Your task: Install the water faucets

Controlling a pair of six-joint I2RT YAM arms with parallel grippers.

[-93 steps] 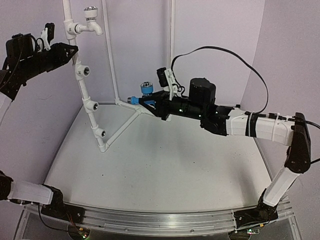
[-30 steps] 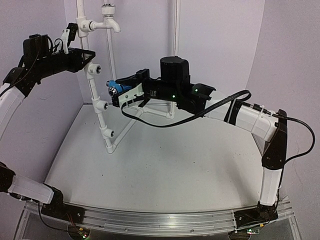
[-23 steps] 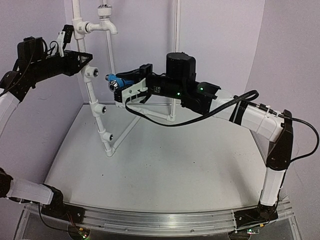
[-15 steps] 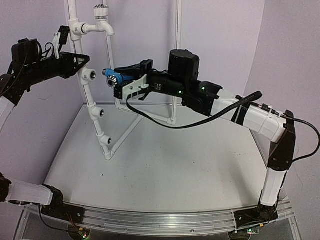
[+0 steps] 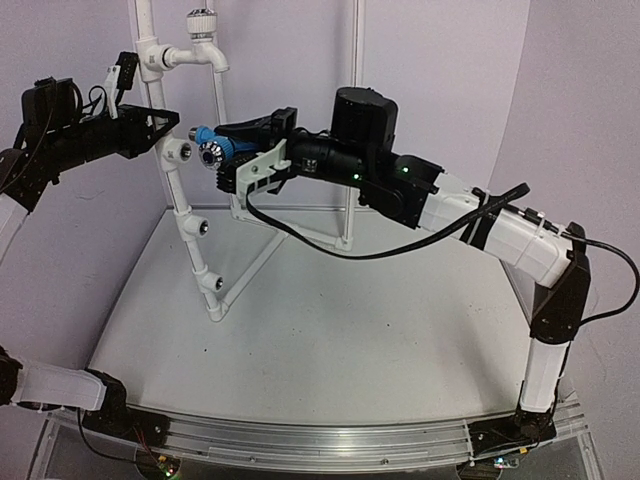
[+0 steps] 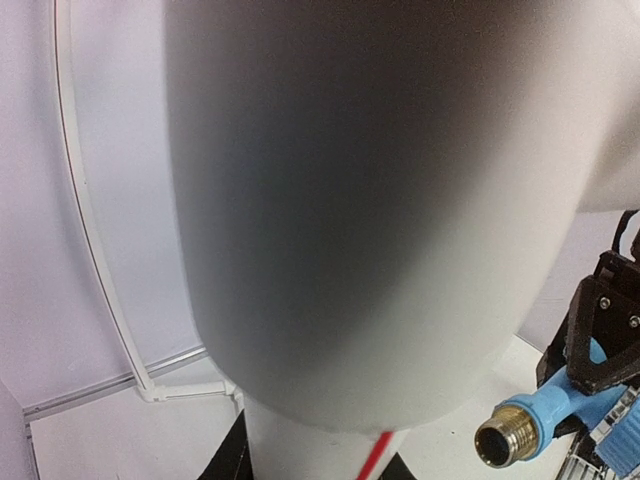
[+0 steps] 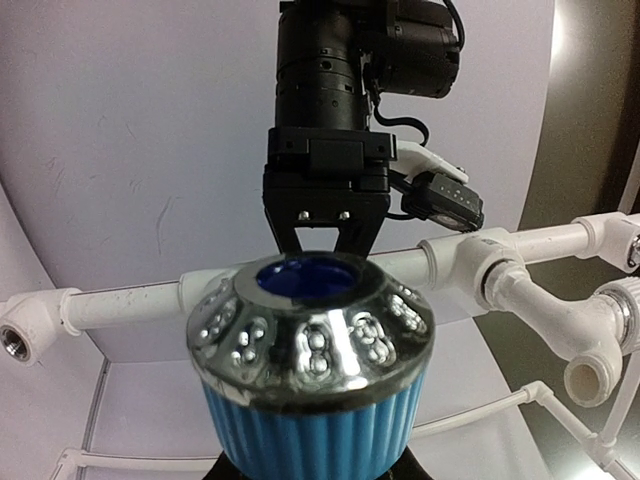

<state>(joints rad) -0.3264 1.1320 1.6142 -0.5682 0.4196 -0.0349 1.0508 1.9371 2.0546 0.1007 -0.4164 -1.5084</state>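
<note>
Seen from above, the left gripper [image 5: 166, 126] pinched the white pipe frame [image 5: 192, 225] high up, below the white faucet [image 5: 205, 38] seated at its top. The right gripper [image 5: 232, 152] clamped the blue faucet [image 5: 210, 152] near a side socket [image 5: 181, 150]. In the left wrist view, blurred pipe filled the frame, with the blue faucet [image 6: 560, 415] at lower right. In the right wrist view, its ribbed knob sat close up, and the left gripper [image 7: 320, 245] gripped the pipe behind it.

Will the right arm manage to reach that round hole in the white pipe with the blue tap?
Probably yes. Its jaws hold the blue tap right beside the open hole, apparently with nothing between them, and the left arm's jaws grip the white pipe just above.
</note>
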